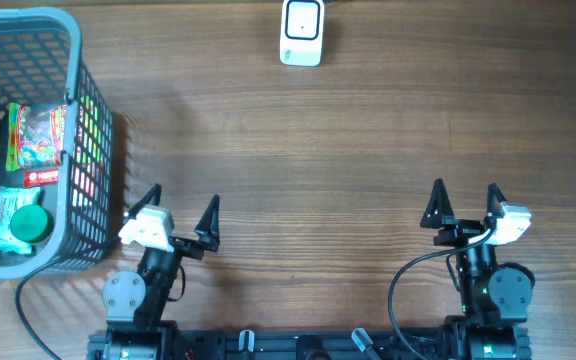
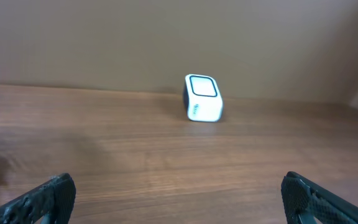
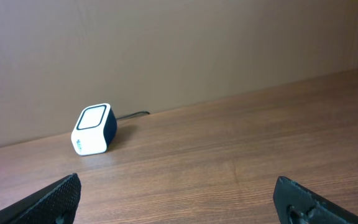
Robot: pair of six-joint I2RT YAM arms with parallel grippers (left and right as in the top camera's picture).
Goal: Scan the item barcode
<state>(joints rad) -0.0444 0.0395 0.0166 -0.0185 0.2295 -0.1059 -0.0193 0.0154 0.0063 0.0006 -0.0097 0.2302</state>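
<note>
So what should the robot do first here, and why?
Probably swing the left claw over the grey basket toward the colourful packet. It and the right claw stand open and empty, the basket sits just beside it, and nothing is at the white scanner yet.

A grey plastic mesh basket (image 1: 96,200) is sitting at the left end of the wooden worktop (image 1: 318,150), with its left side running out of the overhead view. A plain brownish wall (image 3: 197,50) is rising straight up behind the worktop's far edge.
</note>
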